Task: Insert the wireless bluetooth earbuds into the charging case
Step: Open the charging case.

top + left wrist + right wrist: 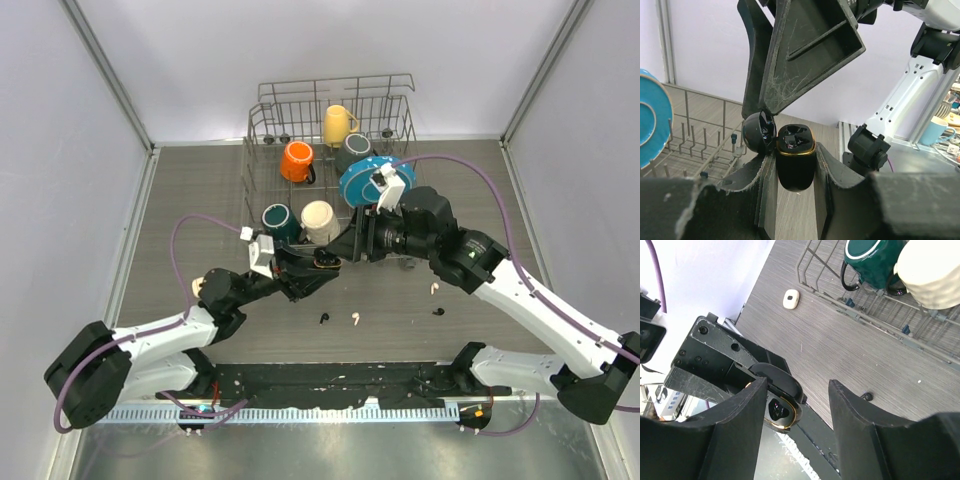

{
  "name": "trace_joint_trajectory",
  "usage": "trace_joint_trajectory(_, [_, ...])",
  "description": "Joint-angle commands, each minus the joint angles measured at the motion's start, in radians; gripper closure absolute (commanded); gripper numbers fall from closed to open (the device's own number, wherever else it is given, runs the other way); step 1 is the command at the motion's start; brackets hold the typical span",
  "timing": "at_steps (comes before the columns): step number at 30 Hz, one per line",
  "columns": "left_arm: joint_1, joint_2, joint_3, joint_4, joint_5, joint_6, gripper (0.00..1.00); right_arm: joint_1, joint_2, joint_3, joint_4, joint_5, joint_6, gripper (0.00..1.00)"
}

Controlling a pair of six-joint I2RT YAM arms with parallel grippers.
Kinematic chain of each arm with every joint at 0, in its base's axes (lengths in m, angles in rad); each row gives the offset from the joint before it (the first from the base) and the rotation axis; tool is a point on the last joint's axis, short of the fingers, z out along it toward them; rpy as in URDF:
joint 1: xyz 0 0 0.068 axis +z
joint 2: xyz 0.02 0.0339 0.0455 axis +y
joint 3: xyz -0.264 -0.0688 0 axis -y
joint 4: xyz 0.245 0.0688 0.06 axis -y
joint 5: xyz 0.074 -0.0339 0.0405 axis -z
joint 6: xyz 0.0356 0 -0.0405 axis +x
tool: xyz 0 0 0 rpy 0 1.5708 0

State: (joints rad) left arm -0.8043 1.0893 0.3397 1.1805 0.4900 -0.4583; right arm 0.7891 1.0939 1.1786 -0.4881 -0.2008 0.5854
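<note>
My left gripper (pixel 318 266) (pixel 794 159) is shut on a black charging case with a gold rim (pixel 796 156) and holds it upright above the table, its lid (pixel 759 132) swung open. The case also shows in the right wrist view (pixel 783 411). My right gripper (pixel 352 245) (pixel 797 386) is open and empty just above the case, one finger (pixel 810 50) close to the lid. Four earbuds lie on the table: a black one (pixel 323 319), a white one (pixel 354 320), another white one (pixel 434 288) and another black one (pixel 438 312).
A wire dish rack (pixel 262 130) stands behind the grippers with orange (pixel 297 160), yellow (pixel 337 124), teal (pixel 277 219) and cream (pixel 319 220) mugs and a blue plate (pixel 362 180). A white charging case (pixel 790 298) lies on the table at the left.
</note>
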Motion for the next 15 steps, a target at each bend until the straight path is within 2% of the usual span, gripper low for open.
trace_joint_trajectory(1, [-0.012,-0.037,0.033,0.024,0.055,0.043,1.0,-0.025,0.012,-0.007,0.095,0.018,0.053,0.42])
trace_joint_trajectory(6, [-0.012,-0.051,0.024,0.019,0.007,0.082,1.0,-0.036,0.0,-0.007,0.106,-0.061,0.079,0.36])
trace_joint_trajectory(11, [-0.013,-0.069,0.021,-0.024,-0.042,0.144,1.0,-0.051,-0.083,-0.013,0.112,-0.089,0.108,0.29])
trace_joint_trajectory(15, [-0.012,-0.086,0.036,-0.056,-0.053,0.194,1.0,-0.06,-0.101,-0.037,0.115,-0.143,0.172,0.27])
